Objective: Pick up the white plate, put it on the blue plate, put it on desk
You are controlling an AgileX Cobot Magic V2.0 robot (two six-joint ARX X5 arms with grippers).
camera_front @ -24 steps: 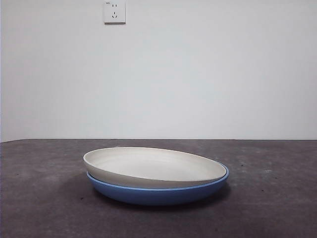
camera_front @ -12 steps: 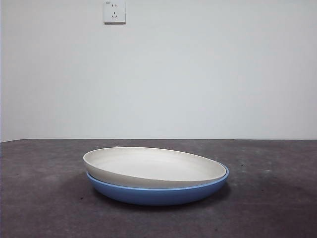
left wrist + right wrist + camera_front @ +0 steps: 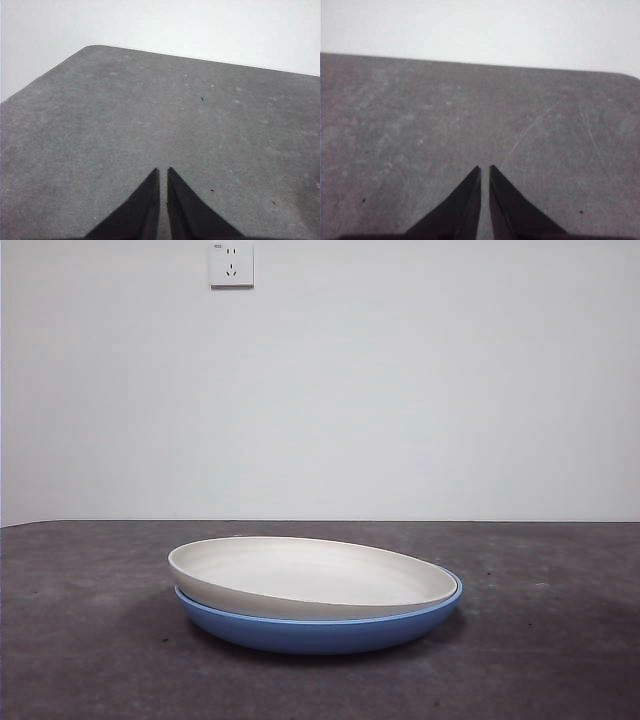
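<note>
The white plate [image 3: 310, 575] lies inside the blue plate [image 3: 320, 630], tilted a little, its left rim higher. Both sit on the dark grey desk [image 3: 80, 640] in the middle of the front view. No arm shows in the front view. My left gripper [image 3: 163, 172] is shut and empty above bare desk [image 3: 150, 115]. My right gripper [image 3: 484, 170] is shut and empty above bare desk [image 3: 445, 115]. Neither wrist view shows a plate.
A white wall [image 3: 400, 390] with a power socket [image 3: 231, 264] stands behind the desk. The desk's far edge and a rounded corner [image 3: 92, 47] show in the left wrist view, and another corner [image 3: 627, 75] in the right wrist view.
</note>
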